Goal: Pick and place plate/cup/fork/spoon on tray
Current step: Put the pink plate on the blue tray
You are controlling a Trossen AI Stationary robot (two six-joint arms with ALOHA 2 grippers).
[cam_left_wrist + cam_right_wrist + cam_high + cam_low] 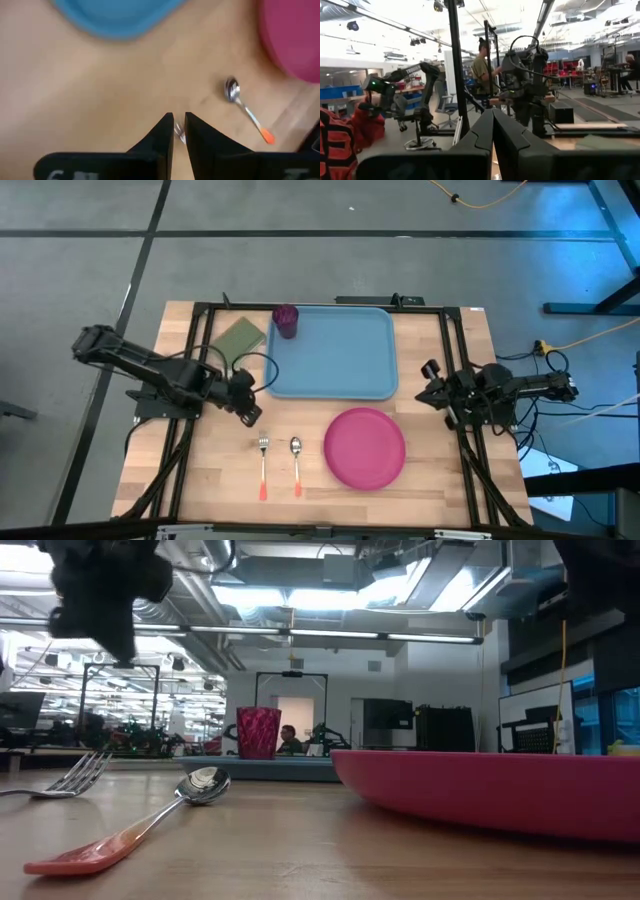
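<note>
The fork (263,463) and the spoon (297,463) lie side by side on the table near its front edge, their orange-red handles toward the near edge. The pink plate (365,447) lies flat on the table to their right. The dark red cup (286,320) stands upright in the blue tray's (340,365) far left corner. My left gripper (250,412) hovers above the table just left of the fork's tines. It is open by a narrow gap (179,124), and the tines (178,134) show through that gap. My right gripper (430,387) is shut and empty at the table's right edge.
An olive-green pad (238,337) lies left of the tray at the far left. A dark frame (200,360) runs along the table's sides and far edge. In the low view the spoon (190,795) and the fork (70,778) lie in front, with the plate (490,790) at the right.
</note>
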